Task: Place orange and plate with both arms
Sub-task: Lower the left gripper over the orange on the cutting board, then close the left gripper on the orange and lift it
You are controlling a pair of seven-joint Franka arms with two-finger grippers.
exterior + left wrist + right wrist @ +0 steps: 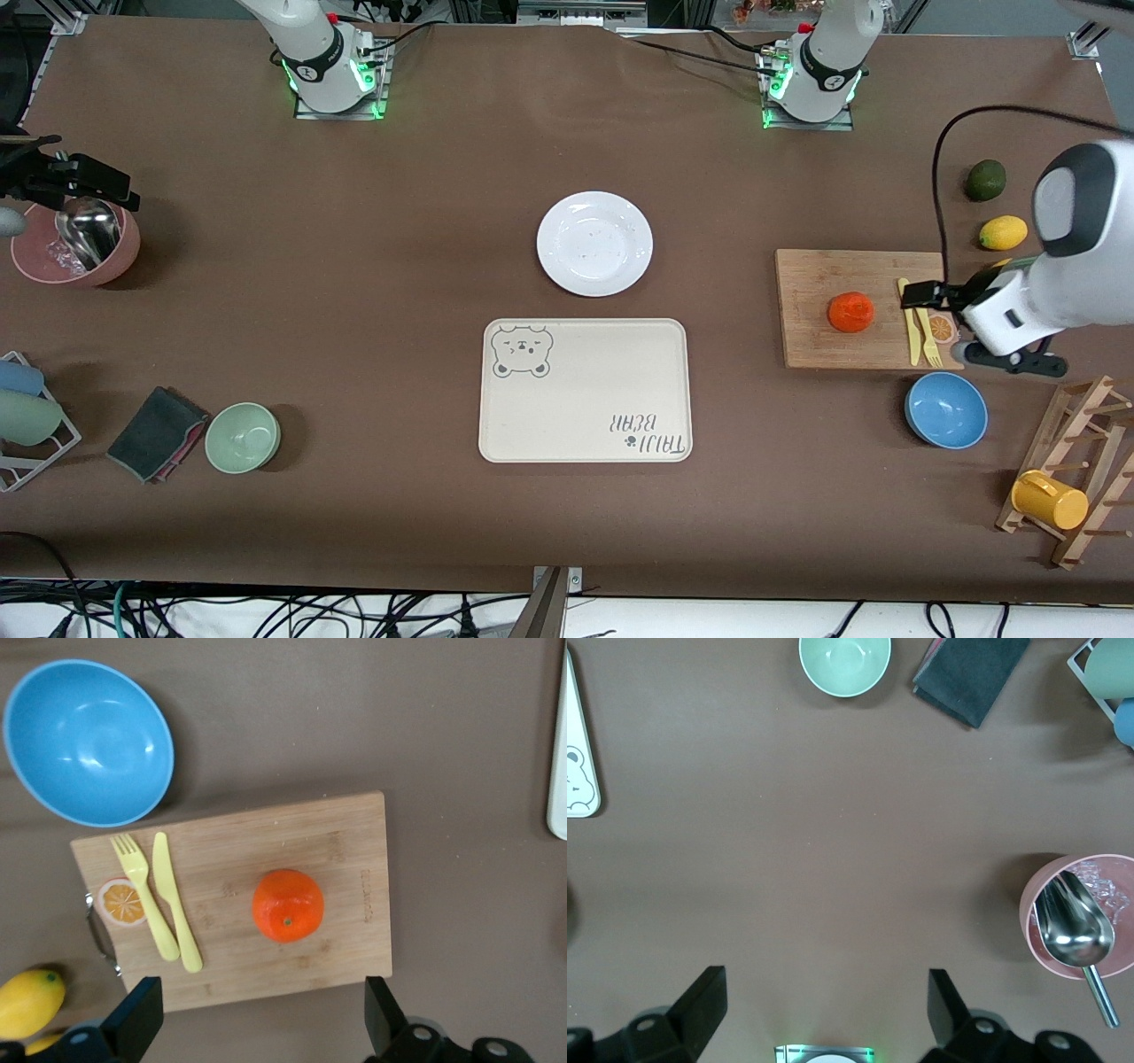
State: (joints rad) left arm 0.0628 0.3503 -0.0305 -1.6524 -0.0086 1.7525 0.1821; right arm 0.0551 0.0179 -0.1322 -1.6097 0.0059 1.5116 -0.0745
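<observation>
Basically nothing's done yet, as far as I can see. My left gripper (257,1019) hangs over the cutting board (815,346) at the left arm's end of the table, fingers spread wide and holding nothing. The orange (288,904) sits on the board, just ahead of the gripper and roughly centred btwn the fingers in the left wrist view, untouched. Yellow fork (142,890) and knife (175,902) lie on the same board off to one side of it, w/ a flat orange-slice picture (120,902) next to them; blue bowl (87,741) is just off the board's edge.

My right gripper (824,1014) is way out at the right arm's end, also released and empty, over bare table. The pink bowl w/ a metal scoop (1072,926) is close beside it, and the green bowl (844,663) and dark cloth (970,675) are ahead of it. The plate (594,243) is well apart from this gripper, mid-table, resting flat just beside the bear tray (585,390), which has nothing on it.

So both picks are still to do. My read: the left arm is nearly lined up for the orange and only needs to drop and close; the right arm has a long reach to the plate. I'm guessing the tray is the target, but can't confirm.
</observation>
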